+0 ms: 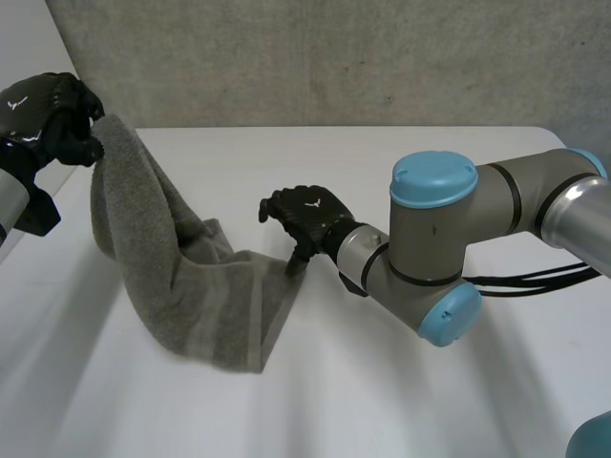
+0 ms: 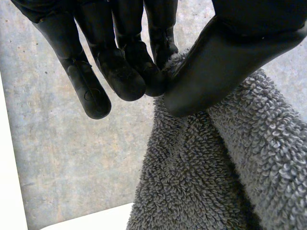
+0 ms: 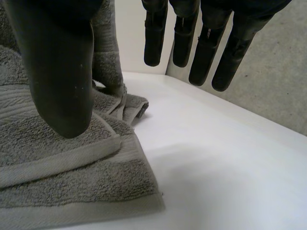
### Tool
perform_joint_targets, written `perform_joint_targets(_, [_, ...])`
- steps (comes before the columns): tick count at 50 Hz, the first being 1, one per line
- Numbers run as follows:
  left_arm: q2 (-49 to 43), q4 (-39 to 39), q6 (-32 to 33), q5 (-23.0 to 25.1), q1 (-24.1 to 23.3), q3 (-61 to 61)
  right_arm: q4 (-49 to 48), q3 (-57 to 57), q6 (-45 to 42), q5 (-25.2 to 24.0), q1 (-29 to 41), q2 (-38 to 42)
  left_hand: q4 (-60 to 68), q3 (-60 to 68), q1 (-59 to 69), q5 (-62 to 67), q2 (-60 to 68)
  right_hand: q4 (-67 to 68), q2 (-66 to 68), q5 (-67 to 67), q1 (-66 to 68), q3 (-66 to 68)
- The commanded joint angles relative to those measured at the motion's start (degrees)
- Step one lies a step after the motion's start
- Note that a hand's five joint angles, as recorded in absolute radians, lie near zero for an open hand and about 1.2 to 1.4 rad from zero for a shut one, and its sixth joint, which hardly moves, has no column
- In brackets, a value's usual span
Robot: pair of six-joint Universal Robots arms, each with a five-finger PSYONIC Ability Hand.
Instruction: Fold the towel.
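Your left hand [image 1: 50,116] pinching the grey towel [image 1: 153,258] at its ten o'clock corner, your right hand [image 1: 307,218] fingers straight and holding nothing by its three o'clock edge

Bright, even light — soft shadow beside the towel [image 1: 143,258] on the white table [image 1: 382,391].

Seemingly a robot lab: white table [image 1: 382,162] before a rough grey wall [image 1: 334,57]

Looped terry towel [image 2: 216,182] (matt); smooth table [image 3: 230,172]
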Motion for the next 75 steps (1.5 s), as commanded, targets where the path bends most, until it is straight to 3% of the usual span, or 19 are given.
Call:
perform_joint_targets(1, [0.28,0.0,-0.04,-0.04,-0.09,-0.39,3.04,-5.44,0.22,-0.72,0.07,3.2,-0.13,-0.19,3.7,-0.26,0.21,0.81,0.4,0.45,0.38,0.48])
perform_joint_targets(7, [1.51,0.0,-0.04,0.14,-0.09,-1.09,10.43,-14.95,0.3,-1.07,1.03,9.37,-0.13,-0.19,3.7,-0.26,0.21,0.81,0.4,0.45,0.38,0.48])
perform_joint_targets(12, [1.78,0.0,-0.04,0.05,-0.26,-1.53,20.78,-32.22,0.65,-2.56,3.75,20.5,-0.13,-0.19,3.7,-0.26,0.21,0.81,0.4,0.45,0.38,0.48])
perform_joint_targets(17, [1.95,0.09,0.05,0.14,-1.4,-1.88,25.11,-43.49,2.4,-2.39,4.46,26.84,-0.13,-0.19,3.7,-0.26,0.21,0.81,0.4,0.45,0.38,0.48])
perform_joint_targets(31, [3.18,0.09,-0.04,0.14,-1.84,-2.85,24.06,-46.68,4.08,0.25,6.92,30.55,-0.13,-0.19,3.7,-0.26,0.21,0.98,0.56,0.62,0.55,0.65])
perform_joint_targets(42, [3.98,0.18,-0.04,0.22,-2.28,-3.2,24.06,-46.68,4.08,0.51,7.01,30.81,-0.13,-0.19,3.7,-0.26,0.21,15.78,15.37,15.42,15.35,15.45])
perform_joint_targets(54, [3.98,0.44,-0.04,0.22,-2.28,-3.64,24.06,-47.03,3.82,0.86,7.45,30.02,-0.13,-0.19,3.7,-0.26,0.21,54.54,54.12,54.18,54.11,54.21])
perform_joint_targets(67, [4.77,0.35,-0.04,0.22,-2.55,-3.73,25.64,-46.59,2.5,4.47,6.04,19.56,-0.13,-0.19,3.7,-0.26,0.21,54.58,54.16,54.22,54.15,54.25])
perform_joint_targets(75, [5.03,0.0,0.14,0.14,-2.81,-3.99,34.87,-41.58,-6.55,4.47,-0.9,10.24,-0.13,-0.19,3.7,-0.26,0.21,54.58,54.16,54.22,54.15,54.25])
